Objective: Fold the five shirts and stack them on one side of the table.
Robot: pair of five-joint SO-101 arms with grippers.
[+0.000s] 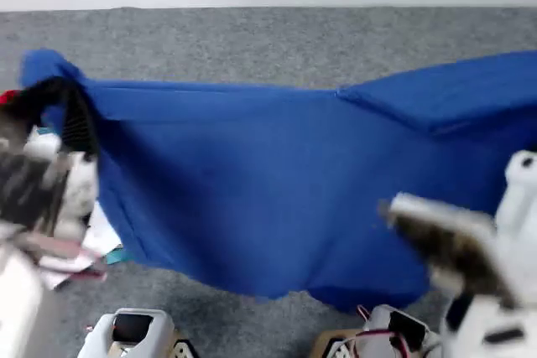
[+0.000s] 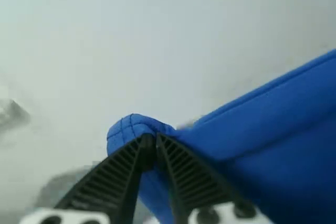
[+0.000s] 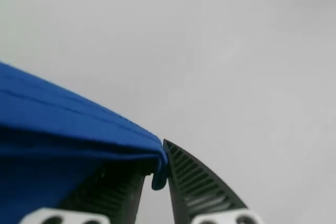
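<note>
A large blue shirt [image 1: 268,190] hangs spread in the air above the grey table [image 1: 252,39], stretched between both arms. At the far left of the high view, my left gripper [image 1: 60,90] is shut on one bunched corner. The left wrist view shows that gripper [image 2: 150,148] pinching a blue fold [image 2: 131,129]. In the right wrist view, my right gripper [image 3: 157,174] is shut on the shirt's hem [image 3: 105,135]. The right arm [image 1: 453,245] rises at the lower right of the high view, where the cloth runs off the picture's edge.
Behind the left arm, white and pink cloth [image 1: 84,249] lies on the table's left side. The two arm bases [image 1: 134,333] [image 1: 394,333] stand at the near edge. Bare grey table surface stretches along the back.
</note>
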